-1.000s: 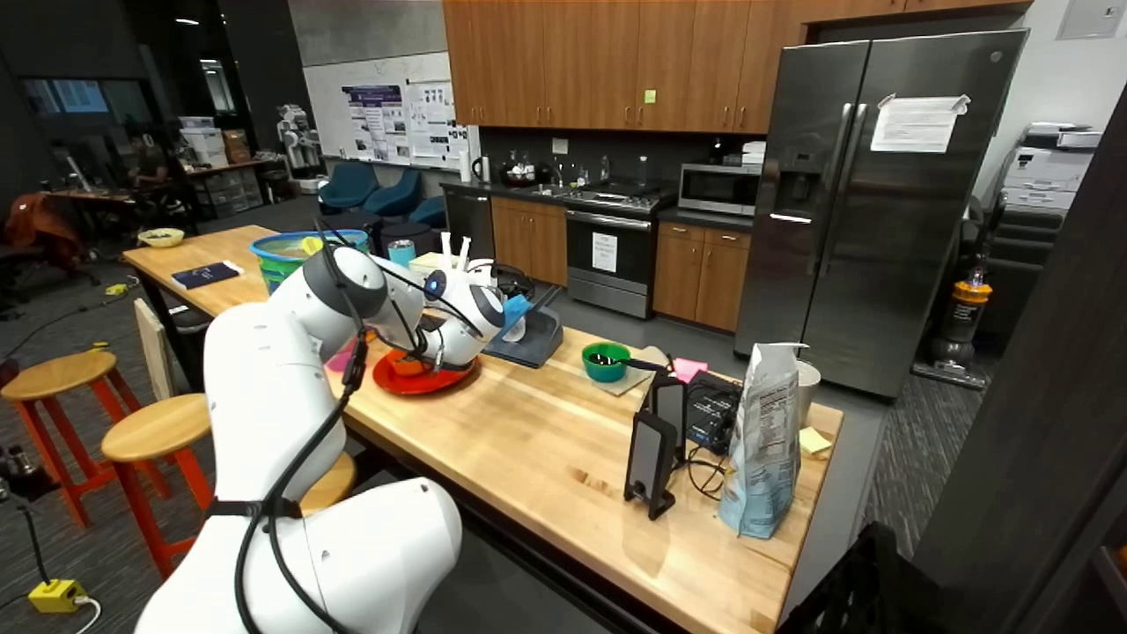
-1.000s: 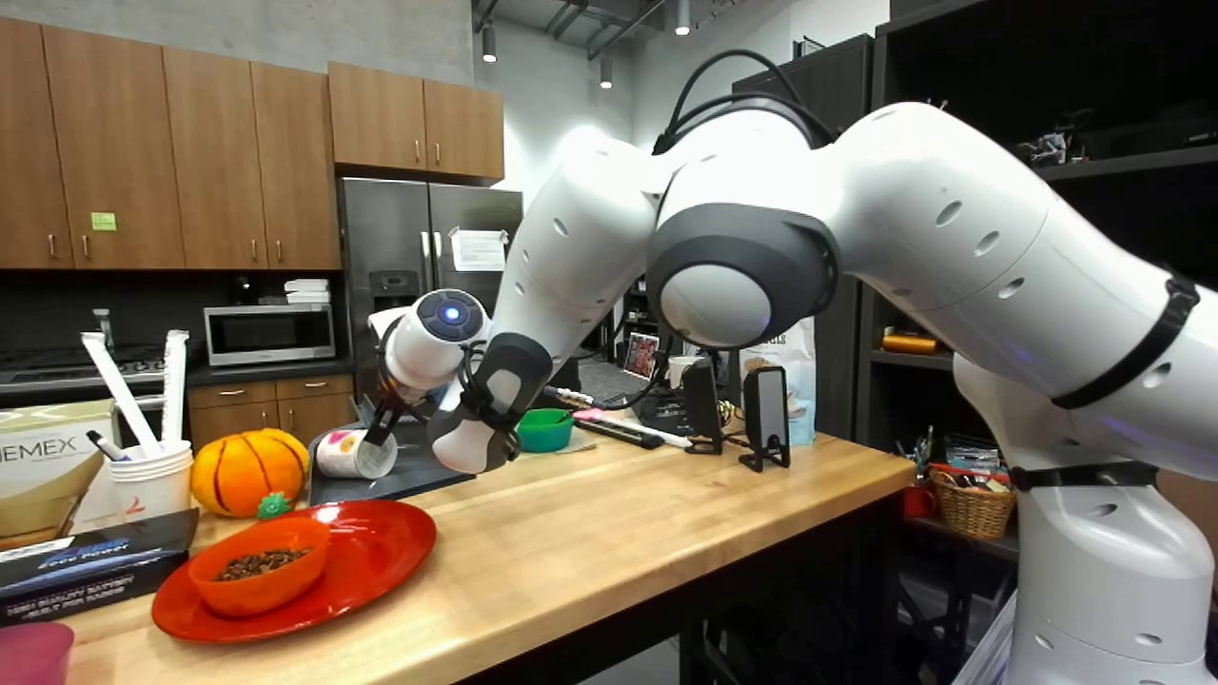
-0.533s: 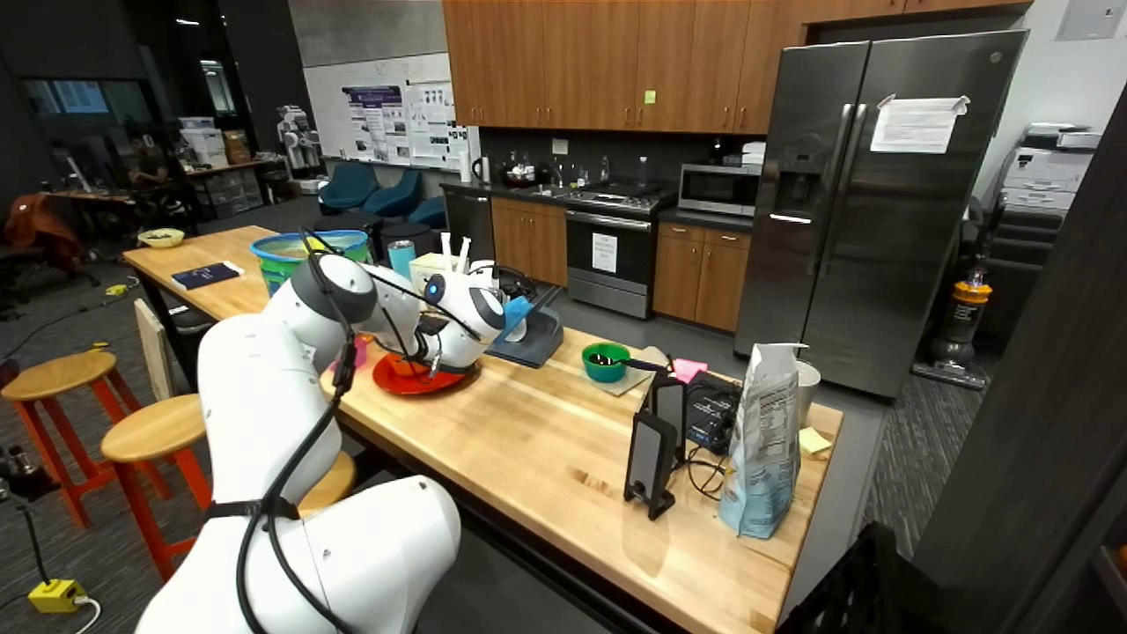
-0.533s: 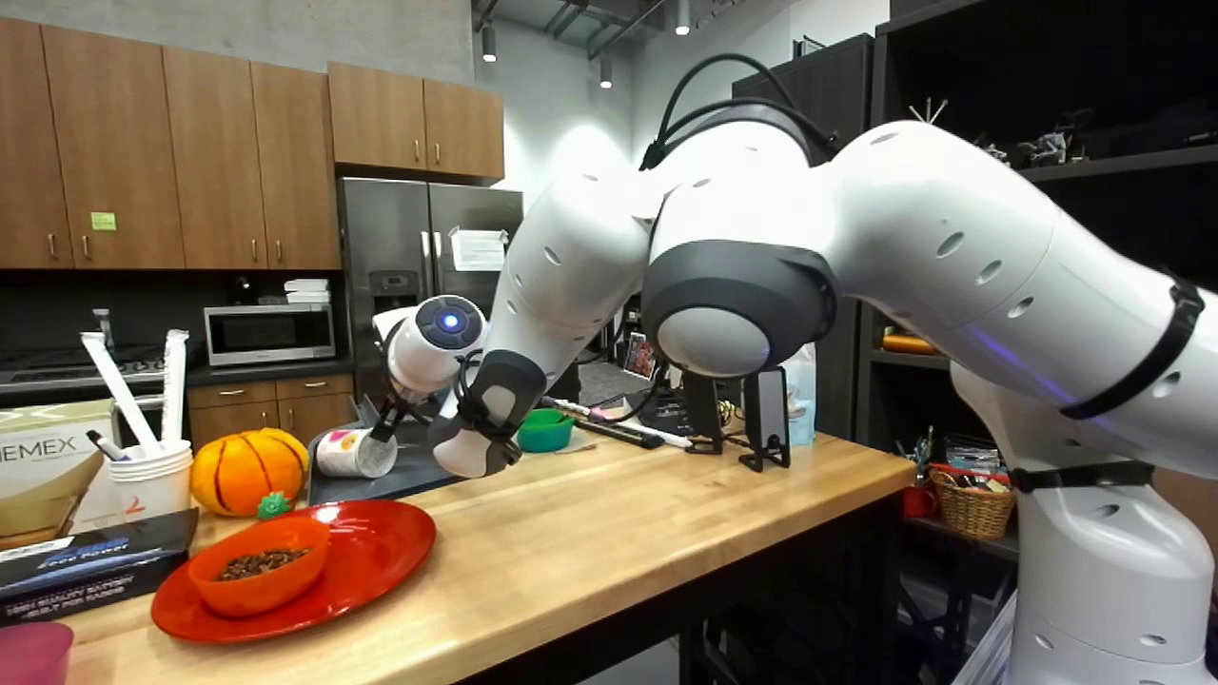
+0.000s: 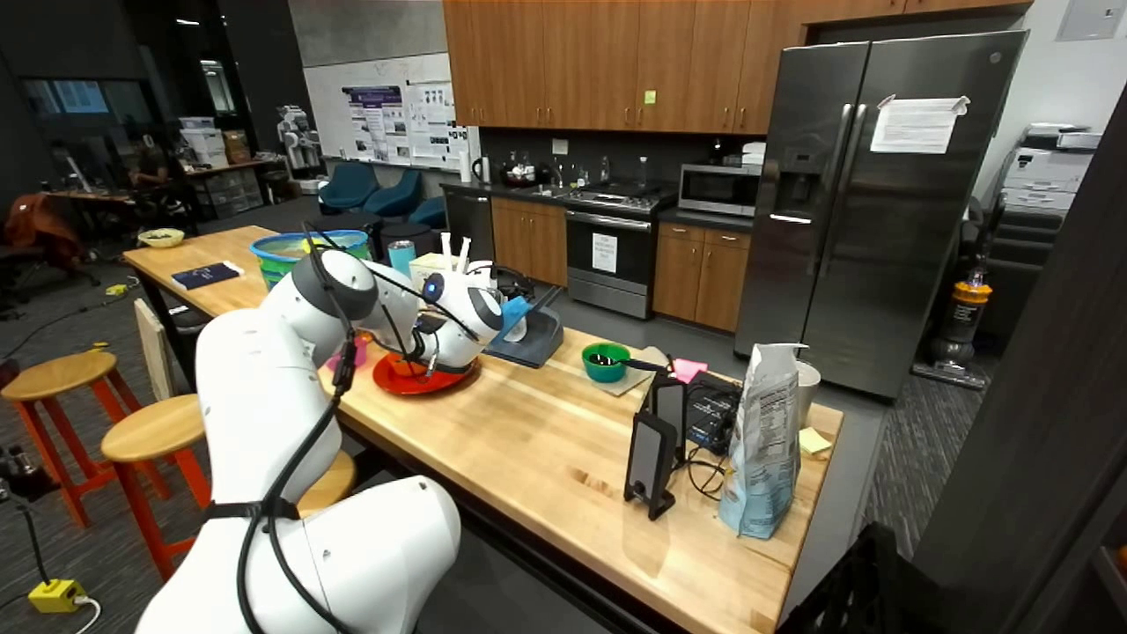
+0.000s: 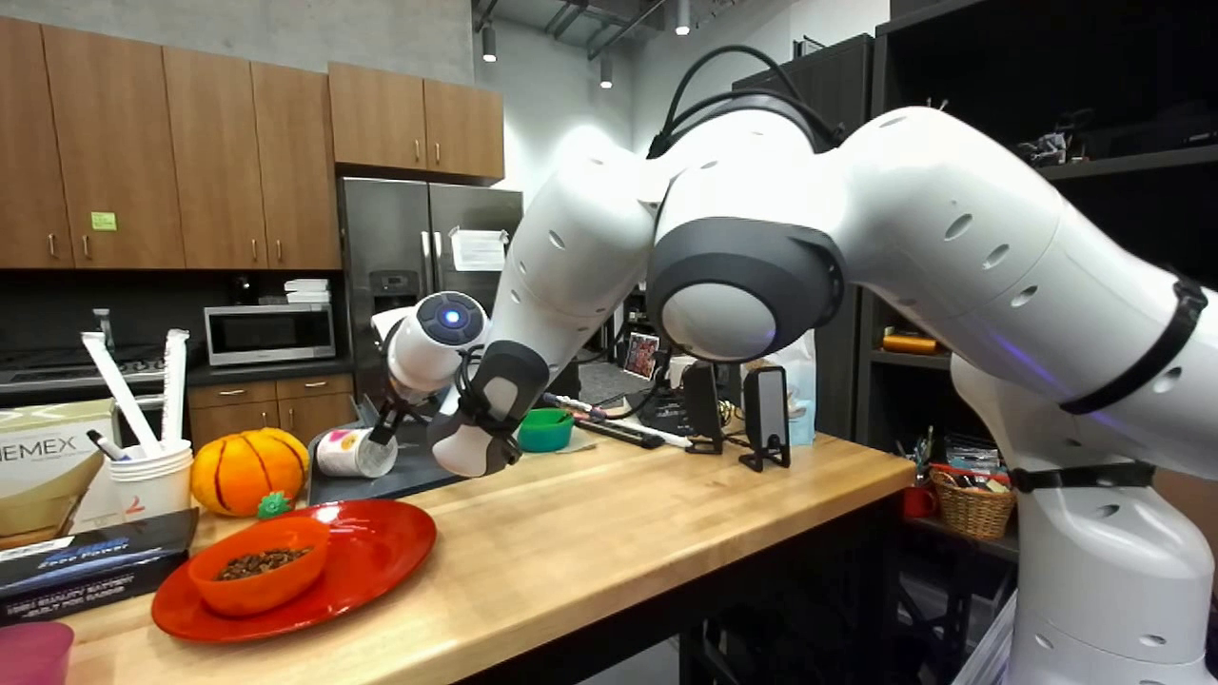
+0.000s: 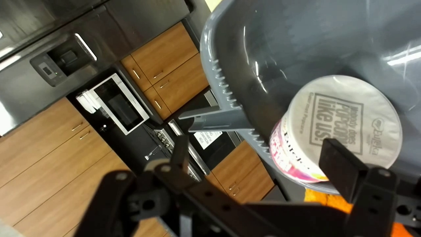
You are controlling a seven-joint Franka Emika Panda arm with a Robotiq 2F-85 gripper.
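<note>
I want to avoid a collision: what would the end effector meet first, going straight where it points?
Probably the popcorn cup: in the wrist view, one finger of the open end effector overlaps it, though depth is unclear.

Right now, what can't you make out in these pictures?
Part of the lid on the popcorn cup: covered by a finger of the hand in the wrist view.
Whether that finger touches the cup: the finger itself blocks the wrist view.
Pink cup: cut off by the left and bottom edges in an exterior view.
Print on the bag: too small to read in an exterior view.
</note>
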